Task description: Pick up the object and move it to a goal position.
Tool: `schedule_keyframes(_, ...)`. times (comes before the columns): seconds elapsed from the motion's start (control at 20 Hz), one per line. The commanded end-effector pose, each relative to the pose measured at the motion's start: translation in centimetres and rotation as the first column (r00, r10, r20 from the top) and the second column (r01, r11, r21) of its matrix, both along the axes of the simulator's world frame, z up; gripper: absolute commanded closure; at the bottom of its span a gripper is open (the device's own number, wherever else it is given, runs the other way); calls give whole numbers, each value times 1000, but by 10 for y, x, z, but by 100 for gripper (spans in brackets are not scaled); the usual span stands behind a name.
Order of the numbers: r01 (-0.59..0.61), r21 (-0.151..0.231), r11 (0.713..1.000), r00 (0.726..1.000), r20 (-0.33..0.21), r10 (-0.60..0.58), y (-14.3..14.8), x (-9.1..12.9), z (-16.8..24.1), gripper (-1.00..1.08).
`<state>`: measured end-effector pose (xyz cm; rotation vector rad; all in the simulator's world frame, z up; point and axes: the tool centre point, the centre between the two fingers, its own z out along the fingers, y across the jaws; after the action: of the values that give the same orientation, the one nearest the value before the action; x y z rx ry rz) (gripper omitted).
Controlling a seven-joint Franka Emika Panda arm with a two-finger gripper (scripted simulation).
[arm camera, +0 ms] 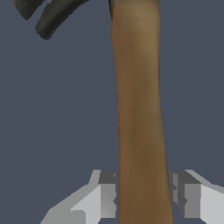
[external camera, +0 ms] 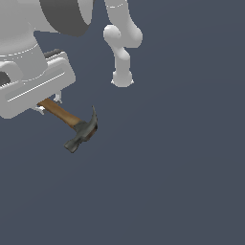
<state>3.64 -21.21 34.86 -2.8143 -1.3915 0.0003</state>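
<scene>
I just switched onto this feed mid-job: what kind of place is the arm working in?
Most likely a bare simulated test scene, not a real room. The flat dark blue-grey ground has no texture or edges, and only the white robot arm and the small claw hammer with brown wooden handle and dark grey head are in view.
</scene>
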Motion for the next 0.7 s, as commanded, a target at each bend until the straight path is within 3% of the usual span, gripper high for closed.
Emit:
schedule_keyframes(0.0,-1,-1,1000,1000,2,1,-10,0,20,108)
schedule_keyframes(0.65,0,-1,1000,1000,2,0,-34,2,62,108)
